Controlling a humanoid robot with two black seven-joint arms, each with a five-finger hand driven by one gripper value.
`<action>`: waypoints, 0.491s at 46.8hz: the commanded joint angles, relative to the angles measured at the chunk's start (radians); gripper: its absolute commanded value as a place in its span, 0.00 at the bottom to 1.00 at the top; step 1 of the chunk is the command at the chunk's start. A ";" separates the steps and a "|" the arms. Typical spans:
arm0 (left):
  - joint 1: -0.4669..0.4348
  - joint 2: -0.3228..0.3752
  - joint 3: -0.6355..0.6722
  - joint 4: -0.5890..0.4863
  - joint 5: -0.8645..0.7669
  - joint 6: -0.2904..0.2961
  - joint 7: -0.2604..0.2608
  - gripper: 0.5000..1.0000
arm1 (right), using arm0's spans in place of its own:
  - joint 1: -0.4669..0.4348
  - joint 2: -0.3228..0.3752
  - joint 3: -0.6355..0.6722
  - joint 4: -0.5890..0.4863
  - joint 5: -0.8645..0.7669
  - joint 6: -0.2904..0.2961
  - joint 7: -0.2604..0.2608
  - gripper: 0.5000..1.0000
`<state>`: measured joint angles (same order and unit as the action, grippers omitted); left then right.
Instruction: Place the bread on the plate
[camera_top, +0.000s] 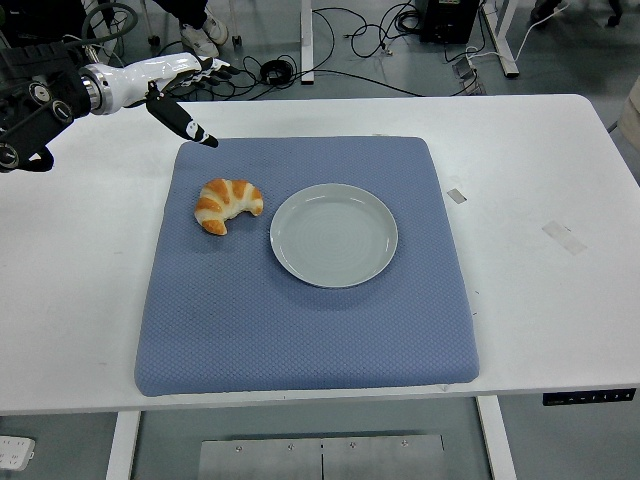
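Croissant (228, 204) sits left of center on the blue mat (300, 320), just beside the empty plate (334, 235). Left hand (178, 85) hovers upper left over the bench (540, 280), fingers (186, 125) apart, holding nothing. A clumsy grab could squash the croissant or shove it off.

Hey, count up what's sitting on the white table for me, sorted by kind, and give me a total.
Croissant: 1
Plate: 1
Blue mat: 1
Total: 3
The left robot hand hovers above the table's far left, fingers spread, holding nothing.
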<state>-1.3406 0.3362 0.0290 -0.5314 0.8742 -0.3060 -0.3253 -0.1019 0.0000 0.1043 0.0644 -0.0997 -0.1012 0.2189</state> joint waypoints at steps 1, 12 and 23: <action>-0.015 0.000 0.049 -0.031 -0.004 -0.002 0.002 0.93 | 0.001 0.000 0.000 0.000 0.000 0.000 -0.001 1.00; -0.020 0.001 0.112 -0.059 -0.006 -0.051 0.005 0.92 | 0.001 0.000 0.000 0.000 0.000 0.000 0.000 1.00; -0.009 0.007 0.169 -0.059 -0.008 -0.056 0.006 0.92 | 0.001 0.000 0.000 0.000 0.000 0.000 0.000 1.00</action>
<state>-1.3535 0.3429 0.1871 -0.5908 0.8669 -0.3606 -0.3189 -0.1012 0.0000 0.1043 0.0644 -0.0997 -0.1012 0.2195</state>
